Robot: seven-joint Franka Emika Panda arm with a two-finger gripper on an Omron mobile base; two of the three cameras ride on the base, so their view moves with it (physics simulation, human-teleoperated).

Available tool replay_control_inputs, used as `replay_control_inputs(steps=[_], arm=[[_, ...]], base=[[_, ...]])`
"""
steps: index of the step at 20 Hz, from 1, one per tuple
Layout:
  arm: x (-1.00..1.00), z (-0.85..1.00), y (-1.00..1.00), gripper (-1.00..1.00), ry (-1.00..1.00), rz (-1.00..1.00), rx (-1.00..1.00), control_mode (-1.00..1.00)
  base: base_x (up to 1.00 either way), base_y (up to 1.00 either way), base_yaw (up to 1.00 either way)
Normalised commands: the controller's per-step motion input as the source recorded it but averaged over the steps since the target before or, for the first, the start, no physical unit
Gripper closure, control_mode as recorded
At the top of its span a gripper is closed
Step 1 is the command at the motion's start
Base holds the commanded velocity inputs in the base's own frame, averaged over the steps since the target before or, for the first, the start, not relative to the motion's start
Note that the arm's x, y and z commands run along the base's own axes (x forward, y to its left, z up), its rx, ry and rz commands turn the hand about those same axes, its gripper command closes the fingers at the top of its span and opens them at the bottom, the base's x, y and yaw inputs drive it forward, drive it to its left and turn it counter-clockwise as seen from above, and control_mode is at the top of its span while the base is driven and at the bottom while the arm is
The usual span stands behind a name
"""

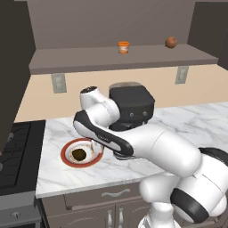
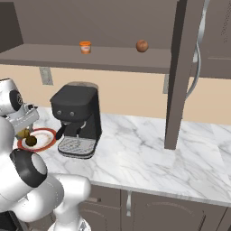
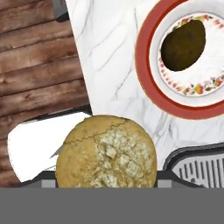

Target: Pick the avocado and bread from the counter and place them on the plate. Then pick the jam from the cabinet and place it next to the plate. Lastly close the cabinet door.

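My gripper point(image 2: 23, 130) is shut on the bread point(image 3: 107, 151), a tan crusty lump that hangs well above the counter point(image 3: 109, 52) beside the plate's edge. The red-rimmed plate point(image 3: 146, 83) lies on the marble with the dark avocado point(image 3: 183, 46) on its cream centre. From the left base, the plate point(image 1: 67, 159) and avocado point(image 1: 79, 154) sit at the counter's left end, with my arm partly over them. The orange jam point(image 1: 124, 47) stands on the open cabinet's shelf point(image 1: 89, 60), well above. The cabinet door point(image 2: 180, 72) stands open, edge-on.
A black coffee machine point(image 2: 76, 119) stands right beside the plate, its drip tray point(image 3: 205, 168) close to the bread. A reddish-brown ball point(image 2: 142, 45) rests on the shelf right of the jam. A stove point(image 1: 18, 156) borders the counter's left end.
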Motion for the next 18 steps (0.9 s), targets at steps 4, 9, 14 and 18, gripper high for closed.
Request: replay_control_inputs(steps=[4, 9, 14, 18], arm=[[0.0, -0.02, 0.0, 1.0, -0.02, 0.11, 0.0, -1.0], [0.09, 0.0, 0.0, 1.0, 0.0, 0.07, 0.0, -1.0], [0.15, 0.0, 0.0, 1.0, 0.0, 0.04, 0.0, -1.0], [0.24, -0.01, 0.0, 1.0, 0.04, 0.04, 0.0, -1.0]], base=[[0.0, 0.0, 0.0], [0.0, 0.0, 0.0], [0.0, 0.0, 0.0], [0.0, 0.0, 0.0]])
